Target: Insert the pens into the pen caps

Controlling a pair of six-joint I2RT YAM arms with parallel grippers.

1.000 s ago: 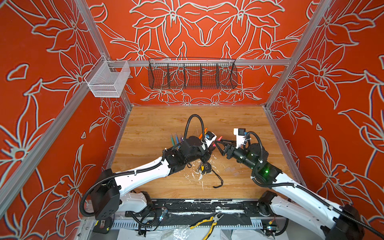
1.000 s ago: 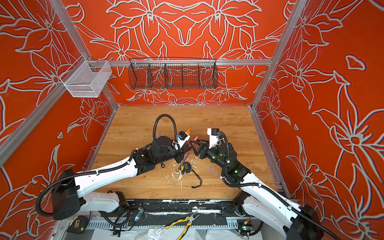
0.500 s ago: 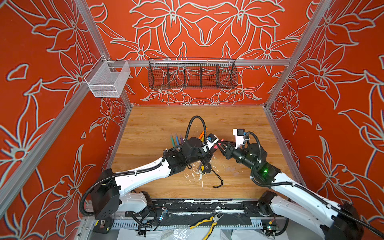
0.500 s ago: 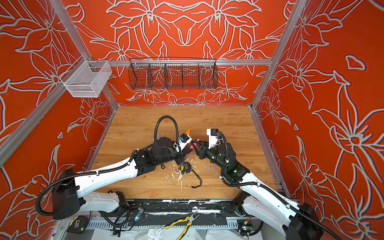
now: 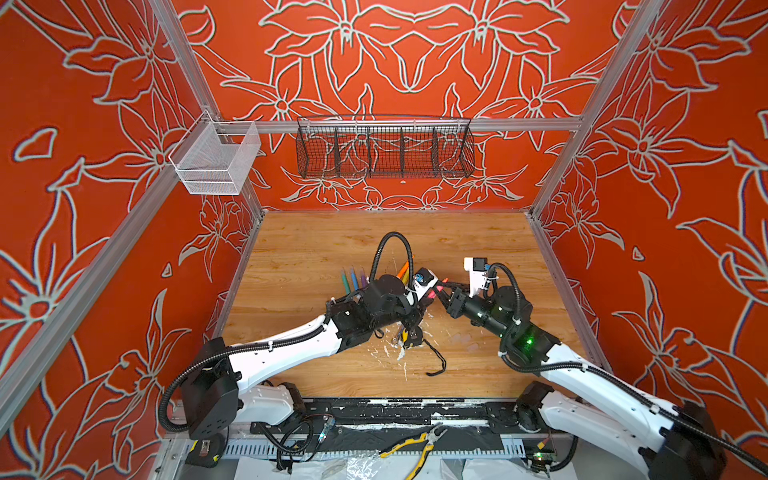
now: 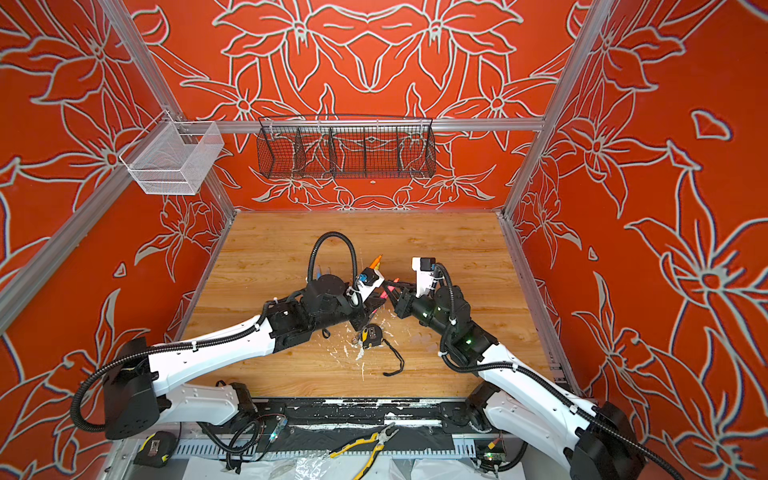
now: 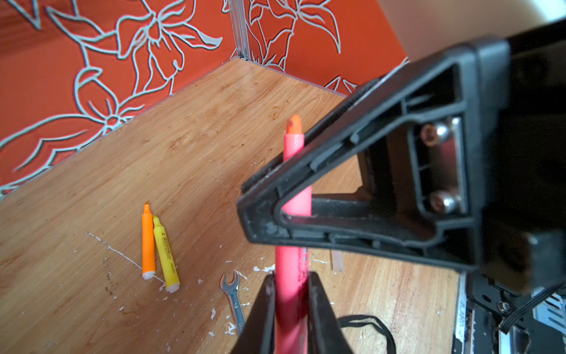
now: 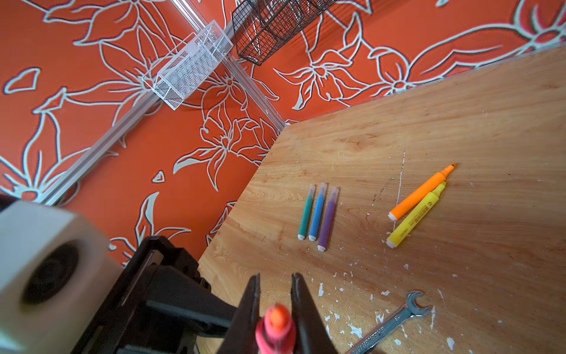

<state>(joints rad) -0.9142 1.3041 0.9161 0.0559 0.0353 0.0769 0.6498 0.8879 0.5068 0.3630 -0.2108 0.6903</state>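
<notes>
The far half of the wooden tabletop (image 5: 457, 237) lies bare and open to a gripper (the black wire basket (image 5: 384, 149) hangs well above it on the back wall). Mid-table is blocked, where the left gripper (image 7: 291, 277) and right gripper (image 8: 275, 280) clamp one pink pen (image 7: 294, 147), with a row of green, blue and purple pens (image 8: 317, 214) and the touching orange pen (image 8: 422, 191) and yellow pen (image 8: 413, 222) just beyond. Toward the front a wrench (image 8: 395, 319) and a tape measure (image 6: 371, 336) lie in the way.

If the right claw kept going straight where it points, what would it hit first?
The right gripper would probably meet the left gripper, close ahead at the shared pink pen. Depth is unclear.
</notes>
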